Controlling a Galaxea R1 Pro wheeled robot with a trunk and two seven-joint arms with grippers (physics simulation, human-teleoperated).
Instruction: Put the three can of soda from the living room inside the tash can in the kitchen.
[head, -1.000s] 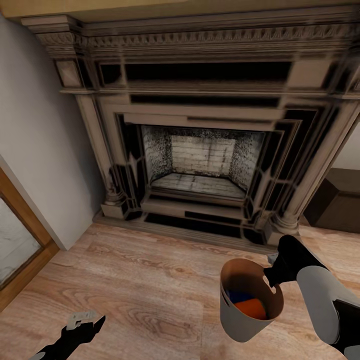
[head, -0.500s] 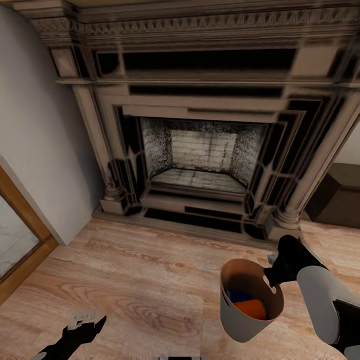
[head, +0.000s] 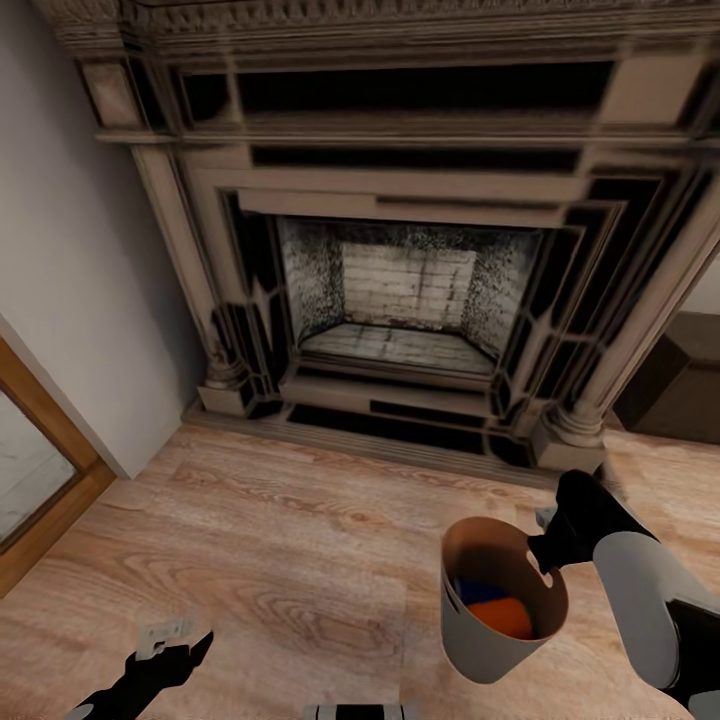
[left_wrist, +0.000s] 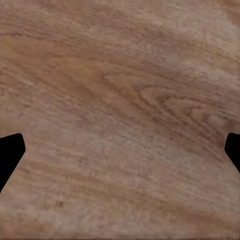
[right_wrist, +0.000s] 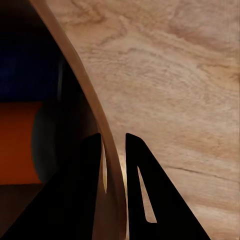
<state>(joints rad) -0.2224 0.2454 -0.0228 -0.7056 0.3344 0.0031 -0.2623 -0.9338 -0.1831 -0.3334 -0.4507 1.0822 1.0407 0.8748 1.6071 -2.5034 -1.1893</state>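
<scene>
Head view: the right gripper (head: 548, 553) pinches the rim of the tash can (head: 480, 630) at about four o'clock, carried above the wood floor (head: 280, 560) before a fireplace (head: 405, 300). Inside lie an orange can (head: 505, 618) and a blue can (head: 478, 592); a third may be hidden beneath. The left gripper (head: 175, 640) hangs at seven o'clock.

Left wrist view: its fingertips sit far apart, holding nothing.

Right wrist view: the fingers (right_wrist: 142, 185) close narrowly either side of the thin rim (right_wrist: 95, 115). Such a slim one-sided hold risks the bin swinging or slipping during driving, spilling cans.
</scene>
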